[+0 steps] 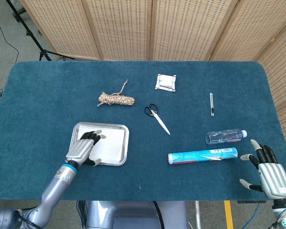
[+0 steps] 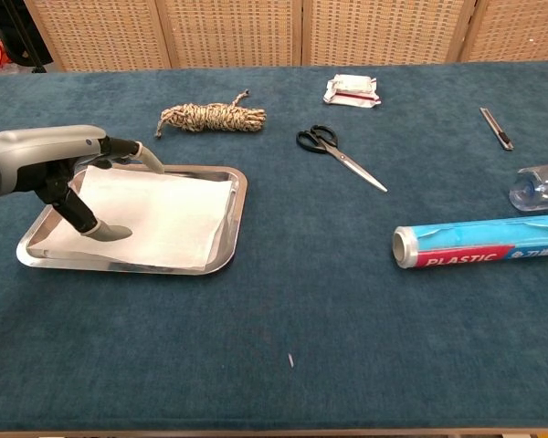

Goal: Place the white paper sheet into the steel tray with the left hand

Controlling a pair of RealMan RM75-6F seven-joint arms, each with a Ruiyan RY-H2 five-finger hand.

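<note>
Nearest us, our right hand (image 1: 270, 176) hovers at the table's near edge, well to the right of the steel tray (image 2: 233, 233), fingers spread and holding nothing. Our left hand (image 1: 83, 149) sits over the tray's left part, fingers apart and gripping nothing, fingertips above the white paper sheet (image 2: 164, 214). The sheet lies flat inside the tray. Right of the tray lies a blue plastic wrap roll (image 2: 484, 241), with a clear bottle (image 1: 224, 137) just beyond it. Farther off than the tray are a rope bundle (image 2: 210, 117), scissors (image 2: 338, 152), a utility knife (image 1: 211, 103) and a white packet (image 1: 165, 82).
</note>
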